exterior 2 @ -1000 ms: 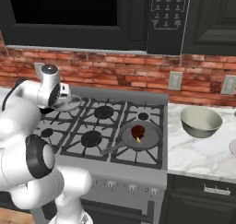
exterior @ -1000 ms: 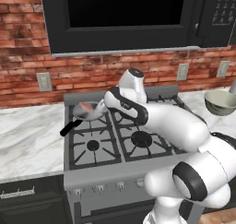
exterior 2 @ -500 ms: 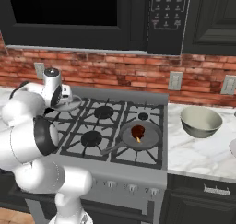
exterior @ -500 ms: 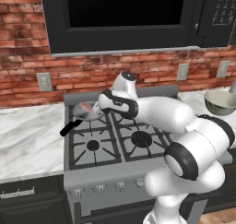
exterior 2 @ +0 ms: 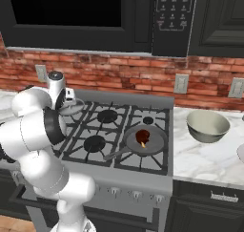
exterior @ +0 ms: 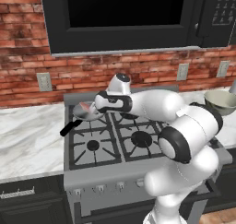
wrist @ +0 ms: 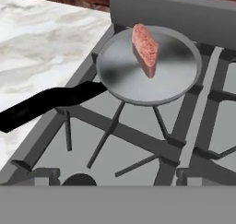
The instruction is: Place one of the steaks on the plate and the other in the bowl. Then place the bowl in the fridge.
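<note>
Steak [wrist: 145, 49], pinkish-red, lying in the small grey pan [wrist: 152, 87] on the stove's back-left burner; a dark brown piece of food [exterior 2: 142, 138] sits in the front-right pan [exterior 2: 143, 142], none yet moved. My gripper [exterior: 102, 103] has swung in closer to the rear pan over the last second, jaws spread wide and holding nothing, so pickup looks imminent. Bowl [exterior 2: 207, 126] waits on the marble counter [exterior 2: 205, 157] right of the stove, brick wall [exterior 2: 143, 80] behind.
</note>
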